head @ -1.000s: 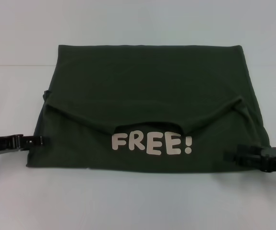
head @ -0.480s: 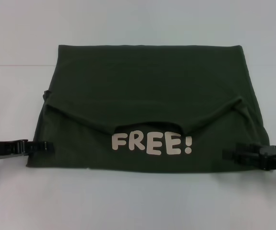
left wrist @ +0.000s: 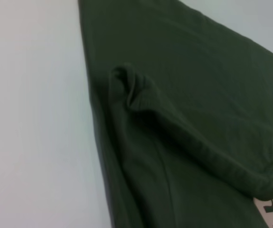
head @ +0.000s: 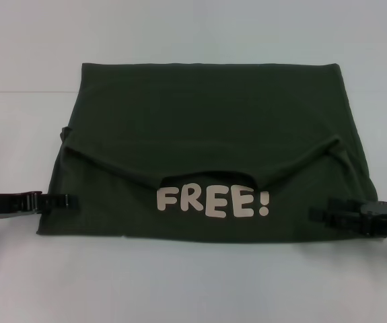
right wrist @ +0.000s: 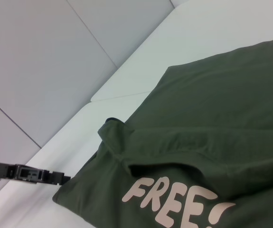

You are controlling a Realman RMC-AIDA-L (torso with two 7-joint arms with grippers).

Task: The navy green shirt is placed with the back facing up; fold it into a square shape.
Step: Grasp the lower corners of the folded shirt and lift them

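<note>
On the flat white table (head: 193,282) lies one big dark olive-green short-sleeved shirt of soft cloth (head: 206,128), and nothing else sits near it or covers it. The shirt is folded over, wider than it is deep, so its long side runs from the robot's left to its right. Its straight folded edge is far from the robot. On the near part, big pale letters (head: 213,202) spell "FREE!" and read the right way up for the robot. One folded flap crosses just behind the letters. Two black grippers sit low at the near corners. The left gripper (head: 64,201) touches the shirt's left edge, and the right gripper (head: 318,216) hovers above its right edge. Both grippers are open, and neither is pinching the cloth.
</note>
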